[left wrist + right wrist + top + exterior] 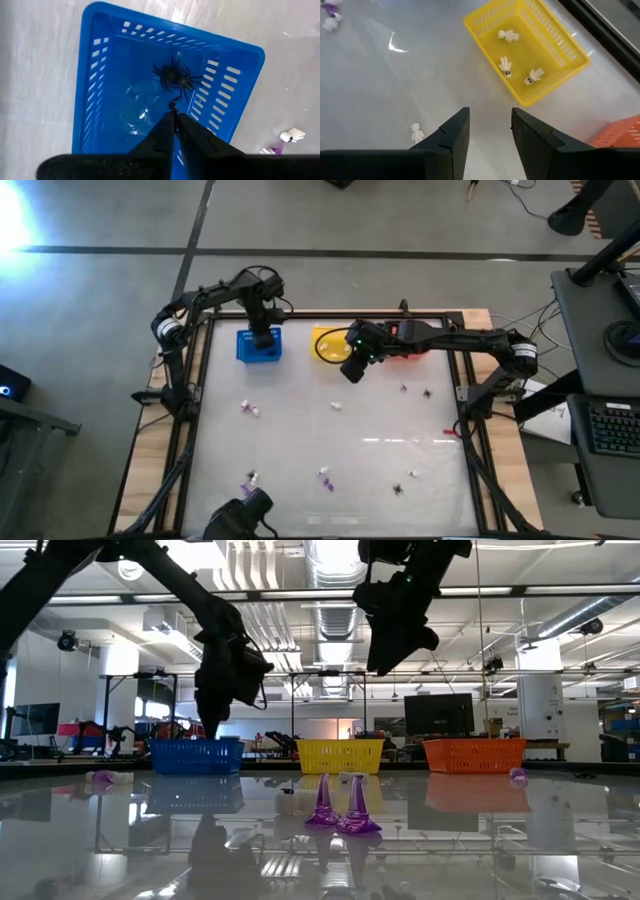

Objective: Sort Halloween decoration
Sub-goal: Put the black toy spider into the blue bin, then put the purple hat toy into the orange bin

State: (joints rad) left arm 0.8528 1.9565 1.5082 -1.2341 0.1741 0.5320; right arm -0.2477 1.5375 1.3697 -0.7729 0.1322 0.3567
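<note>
My left gripper (174,119) points down into the blue basket (100,100), shut on a tiny black trinket. Two black spider trinkets (174,77) lie on that basket's floor. My right gripper (490,127) hangs open over bare table beside the yellow basket (555,37), with nothing between its fingers. The yellow basket holds three white figures (506,65). A white trinket (417,132) lies on the table near the right fingers. More white, purple and black trinkets (248,408) are scattered over the table, and two purple cones (340,807) stand upright near the front. My left gripper pinches a small black piece (173,106) between its two fingertips, from above, pointing down. Only a thin curled bit sticks out past the tips, so I cannot tell which part of the trinket it is. It hangs over the inside of the blue basket, clear of the floor.
The three baskets stand in a row along the far edge: blue (258,345), yellow (328,343) and orange-red (410,352), the last partly under my right arm. A dark frame (190,430) borders the table. Loose trinkets lie mid-table (337,405) and near the front (325,476).
</note>
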